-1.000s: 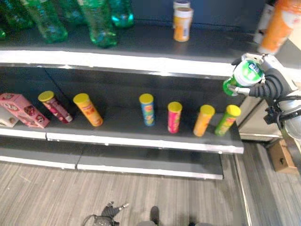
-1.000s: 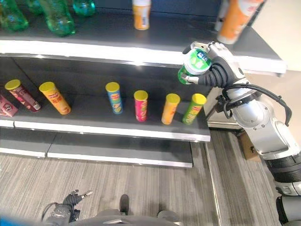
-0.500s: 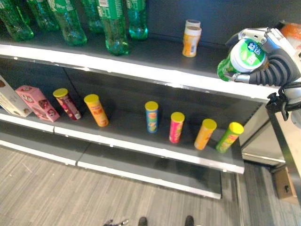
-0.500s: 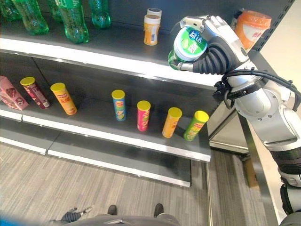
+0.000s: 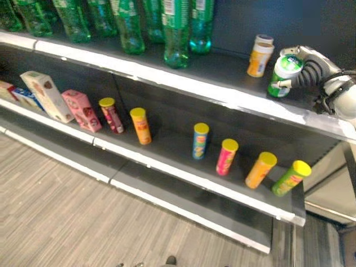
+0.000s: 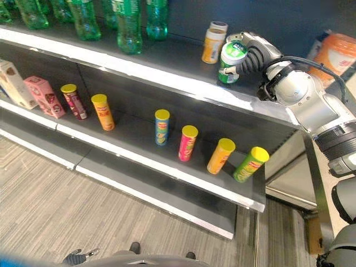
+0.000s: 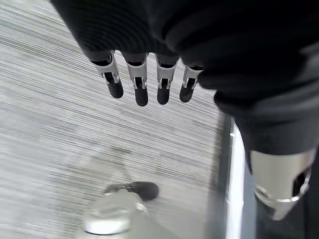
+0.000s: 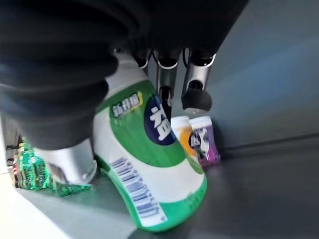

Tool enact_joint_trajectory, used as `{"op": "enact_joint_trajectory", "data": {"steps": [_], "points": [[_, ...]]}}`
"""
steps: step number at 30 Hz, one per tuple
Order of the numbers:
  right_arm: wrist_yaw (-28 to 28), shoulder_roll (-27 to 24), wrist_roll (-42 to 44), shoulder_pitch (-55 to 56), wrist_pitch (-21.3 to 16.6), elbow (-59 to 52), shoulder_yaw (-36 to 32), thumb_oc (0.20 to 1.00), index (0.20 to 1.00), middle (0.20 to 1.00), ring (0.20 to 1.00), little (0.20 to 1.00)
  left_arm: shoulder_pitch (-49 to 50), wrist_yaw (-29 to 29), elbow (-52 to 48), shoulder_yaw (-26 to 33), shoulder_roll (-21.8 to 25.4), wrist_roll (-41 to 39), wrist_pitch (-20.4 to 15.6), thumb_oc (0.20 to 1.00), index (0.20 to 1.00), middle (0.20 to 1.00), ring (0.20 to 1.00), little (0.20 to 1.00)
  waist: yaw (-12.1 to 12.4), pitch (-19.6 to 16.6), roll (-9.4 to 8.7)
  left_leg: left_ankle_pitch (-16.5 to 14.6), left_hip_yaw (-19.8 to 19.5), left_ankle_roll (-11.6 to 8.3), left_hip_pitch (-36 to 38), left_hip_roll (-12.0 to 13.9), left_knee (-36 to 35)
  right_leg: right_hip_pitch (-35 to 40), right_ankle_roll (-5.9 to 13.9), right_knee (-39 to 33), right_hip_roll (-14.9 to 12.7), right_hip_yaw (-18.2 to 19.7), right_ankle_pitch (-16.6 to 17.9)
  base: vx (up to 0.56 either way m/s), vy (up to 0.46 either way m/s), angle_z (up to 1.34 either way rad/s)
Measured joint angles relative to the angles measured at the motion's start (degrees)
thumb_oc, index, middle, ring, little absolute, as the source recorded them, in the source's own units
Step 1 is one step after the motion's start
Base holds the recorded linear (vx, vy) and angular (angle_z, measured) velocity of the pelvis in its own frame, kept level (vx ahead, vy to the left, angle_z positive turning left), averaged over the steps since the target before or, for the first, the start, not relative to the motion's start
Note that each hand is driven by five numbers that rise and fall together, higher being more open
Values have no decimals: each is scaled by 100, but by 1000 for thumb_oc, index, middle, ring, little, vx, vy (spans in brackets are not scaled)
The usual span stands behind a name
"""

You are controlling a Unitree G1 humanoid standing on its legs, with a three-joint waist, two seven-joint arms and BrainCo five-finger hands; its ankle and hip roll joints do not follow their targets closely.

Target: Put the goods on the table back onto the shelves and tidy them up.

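**shelfwatcher:** So where's the item at right now? I see the right hand [image 6: 251,55] up at the top shelf [image 6: 167,78] with its fingers curled round a green-and-white container [image 6: 230,61], clamped on it. It sits just right of the small orange bottles [image 6: 213,41], far right end of that shelf.

**g1_tinkerer:** Yep, and my guess for that spot is that it's the open gap. The green soda bottles [image 5: 178,30] take the left and middle of the shelf, and a big orange jar [image 6: 334,55] sits further right. Slotting it beside the small bottles keeps the small stuff grouped.

**shelfwatcher:** Is it actually down on the shelf though? From the head views it looks like it's touching.

**g1_tinkerer:** That's where the right wrist view helps. There the container [image 8: 149,164] is tilted, lower edge at or just above the shelf surface, can't tell which. So I'd judge it's not set flat yet. You also get the orange and purple bottles [image 8: 197,139] right behind it, which the head views half hide.

**shelfwatcher:** And the left hand [image 7: 149,84]?

**g1_tinkerer:** Its wrist view has the fingers hanging straight and apart, holding nothing, over grey floor [image 7: 75,124]. Idle.

**shelfwatcher:** The lower shelf [image 5: 183,167] has chip cans [image 5: 228,156] leaning a bit, plus boxes [image 5: 80,110] at the left.
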Motion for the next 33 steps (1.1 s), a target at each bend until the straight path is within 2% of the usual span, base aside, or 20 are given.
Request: {"op": "enact_joint_trajectory", "data": {"steps": [5, 8, 24, 30, 33], "points": [[121, 421, 559, -81, 45, 105, -1, 200, 200, 200, 200, 200, 87, -10, 48, -45, 0, -4, 7, 1000, 1000, 1000, 1000, 1000, 2, -73, -7, 67, -118, 35, -58, -63, 1, 4, 10, -1, -56, -126, -7, 10, -7, 13], [130, 1013, 796, -385, 96, 1169, 0, 200, 200, 200, 200, 200, -36, -19, 37, -158, -4, -11, -1, 1000, 1000, 1000, 1000, 1000, 12, -96, 21, 47, -112, 11, -57, -59, 0, 7, 5, -1, -54, -116, -3, 25, 6, -1], [267, 1122, 842, -488, 274, 1275, -12, 200, 200, 200, 200, 200, -61, -138, 38, -281, -10, -22, -7, 1000, 1000, 1000, 1000, 1000, 10, -163, 97, 30, -118, 41, -63, -58, 0, 3, 8, -10, -53, -127, -7, 4, 1, 0], [522, 1114, 1024, -496, 286, 856, 82, 200, 200, 200, 200, 200, -68, -175, 34, -338, -10, -21, -9, 1000, 1000, 1000, 1000, 1000, 5, -181, 71, 64, -119, 36, -63, -59, 0, 3, 8, -9, -54, -128, -6, 0, 0, 0], [534, 1331, 1080, -569, 311, 886, 108, 200, 200, 200, 200, 200, -276, -233, -310, -639, 48, -23, -16, 1000, 1000, 1000, 1000, 1000, -1, -202, 82, 69, -117, 45, -72, -59, 0, -5, 0, -6, -55, -126, 0, 0, 0, 0]]}}
